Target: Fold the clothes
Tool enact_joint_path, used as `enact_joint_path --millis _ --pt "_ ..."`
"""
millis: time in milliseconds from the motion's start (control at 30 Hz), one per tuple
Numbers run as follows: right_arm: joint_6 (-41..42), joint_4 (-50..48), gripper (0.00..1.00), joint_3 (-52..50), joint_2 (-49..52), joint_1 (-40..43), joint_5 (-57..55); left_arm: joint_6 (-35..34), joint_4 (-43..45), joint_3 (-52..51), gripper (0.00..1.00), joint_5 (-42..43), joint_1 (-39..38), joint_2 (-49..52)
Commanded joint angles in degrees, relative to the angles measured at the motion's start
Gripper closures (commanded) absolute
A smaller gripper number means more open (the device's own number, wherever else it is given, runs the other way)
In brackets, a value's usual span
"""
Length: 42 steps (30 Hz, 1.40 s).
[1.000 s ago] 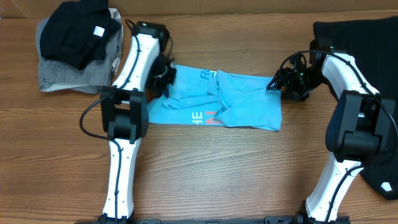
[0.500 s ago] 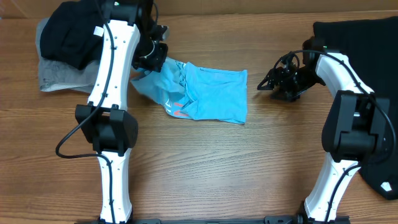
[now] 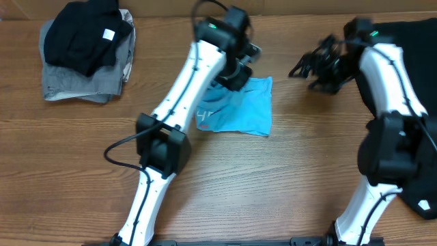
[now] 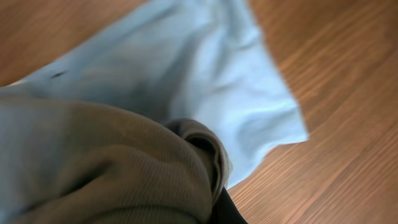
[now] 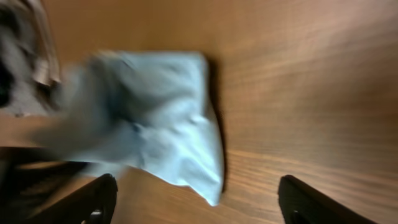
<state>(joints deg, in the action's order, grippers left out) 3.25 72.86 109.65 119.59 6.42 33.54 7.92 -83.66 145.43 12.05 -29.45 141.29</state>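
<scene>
Item 1, light blue T-shirt [image 3: 242, 109]: it is lying crumpled on the wooden table [image 3: 273, 184], around the middle of the tabletop and somewhat toward the far edge. Its upper left part is rising off the wood to the left gripper. Some pale print is showing on its left portion, too blurred to read.

Item 2, left gripper [image 3: 235, 72]: it is clenching a bunch of the T-shirt. In the left wrist view the cloth [image 4: 186, 81] is draping over the fingers and hiding most of them.

Item 3, right gripper [image 3: 311, 68]: it is hovering near the far edge, right of the shirt and apart from it. Its fingers are standing wide apart with nothing between them, as the right wrist view [image 5: 196, 199] is showing, with the shirt [image 5: 155, 118] lying beyond.

Item 4, black garment [image 3: 85, 31]: it is sitting on a grey garment [image 3: 75, 83] at the far left corner.

Item 5, second black garment [image 3: 413, 37]: it is spreading over the far right corner and along the right edge.
</scene>
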Motion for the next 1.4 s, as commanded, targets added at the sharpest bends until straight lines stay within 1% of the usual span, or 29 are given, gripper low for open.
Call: enact_joint_path --millis 0,67,200,267,300,333,367,400,567,667,733,867,967,1000,1033,1167,1267,1300,1367 --pt "0.0 2.6 0.11 9.2 -7.1 2.6 -2.0 0.6 1.1 0.0 0.96 1.6 -3.0 0.8" --pt "0.0 4.7 0.09 13.2 -8.0 4.2 -2.0 0.6 2.2 0.0 0.96 1.5 -4.5 0.8" --pt "0.2 6.3 0.07 17.2 -8.9 7.2 -1.9 -0.1 4.1 0.0 0.95 1.5 -6.3 0.8" --pt "0.7 6.6 0.06 17.9 -9.0 8.5 -1.9 -0.7 4.7 0.0 0.91 1.5 -6.6 0.8" --pt "1.1 6.6 0.06 18.0 -9.1 9.5 -1.7 -0.9 5.1 0.0 0.77 1.6 -6.6 0.8" --pt "1.1 6.6 0.06 18.0 -9.1 10.0 -1.7 -0.9 5.2 0.0 0.54 1.6 -6.6 0.8" --pt "1.1 6.6 0.05 18.0 -9.1 10.3 -1.7 -0.9 5.5 0.0 0.21 1.6 -6.6 0.8" --pt "1.1 6.4 0.05 18.0 -9.2 10.9 -1.7 -0.9 6.0 0.0 0.00 2.9 -6.6 0.8" --pt "1.1 5.0 0.05 18.0 -10.7 12.1 -0.4 -1.5 8.9 0.0 0.00 10.6 -6.6 0.8" --pt "1.1 4.3 0.02 18.0 -12.3 12.7 -0.4 -3.8 10.9 0.3 0.00 11.0 -6.5 0.3" --pt "1.0 4.4 0.01 18.0 -13.1 13.1 -0.5 -4.1 11.0 2.1 0.00 10.9 -6.1 -0.5" --pt "1.0 4.6 0.00 18.0 -13.5 13.6 -0.5 -5.0 10.9 9.5 0.00 10.7 -4.2 -3.3" --pt "1.0 5.4 0.00 18.0 -13.5 13.6 -0.5 -7.8 10.9 16.8 0.00 8.9 -1.5 -6.1" --pt "1.0 6.1 0.00 18.0 -13.5 13.0 -0.5 -10.4 10.7 21.2 0.00 6.7 0.9 -8.1" --pt "1.0 6.4 0.00 17.9 -13.5 12.5 -0.5 -11.3 10.5 22.8 0.00 5.9 2.1 -8.9" --pt "0.8 9.0 0.00 17.9 -13.5 8.1 -3.0 -14.4 9.3 26.6 0.00 2.7 8.5 -12.8" --pt "1.8 11.0 0.00 17.8 -13.3 1.9 -7.4 -14.8 7.9 26.7 0.00 1.1 13.9 -15.3" --pt "5.9 11.7 0.00 17.1 -13.3 -2.1 -11.9 -14.9 6.4 26.7 0.00 1.1 17.4 -15.8" --pt "11.1 11.9 0.00 15.6 -13.3 -6.2 -15.9 -15.3 4.7 26.7 0.00 1.0 20.2 -15.8"
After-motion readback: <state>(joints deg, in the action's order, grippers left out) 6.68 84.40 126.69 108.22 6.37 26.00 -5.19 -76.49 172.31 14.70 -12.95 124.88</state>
